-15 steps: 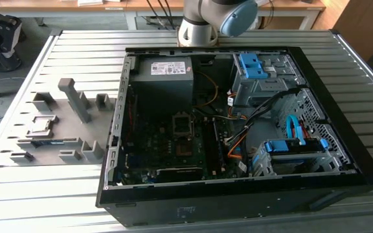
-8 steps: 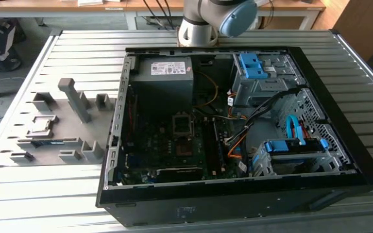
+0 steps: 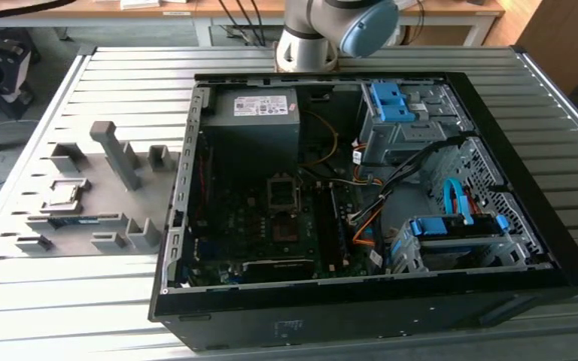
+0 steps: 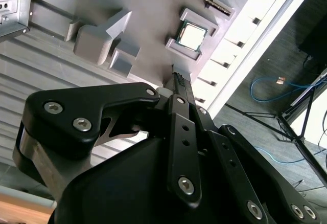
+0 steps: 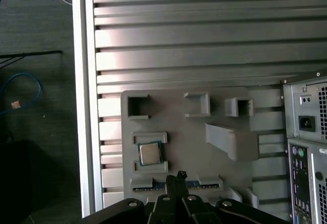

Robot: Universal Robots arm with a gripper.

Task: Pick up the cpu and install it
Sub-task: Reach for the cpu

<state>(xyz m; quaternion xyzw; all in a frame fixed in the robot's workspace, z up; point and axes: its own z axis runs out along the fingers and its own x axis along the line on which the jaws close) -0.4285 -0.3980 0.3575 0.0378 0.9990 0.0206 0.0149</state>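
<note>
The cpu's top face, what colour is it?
Dull silver, with a thin green edge; the cpu shows best in the second wrist view.

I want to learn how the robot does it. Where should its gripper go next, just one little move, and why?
Probably a small slide sideways, so that the gripper hangs right over the cpu. The cpu lies flat in its pocket on the grey fixture with nothing touching it, and in the first wrist view the gripper tip points beside the cpu, not at it.
</note>
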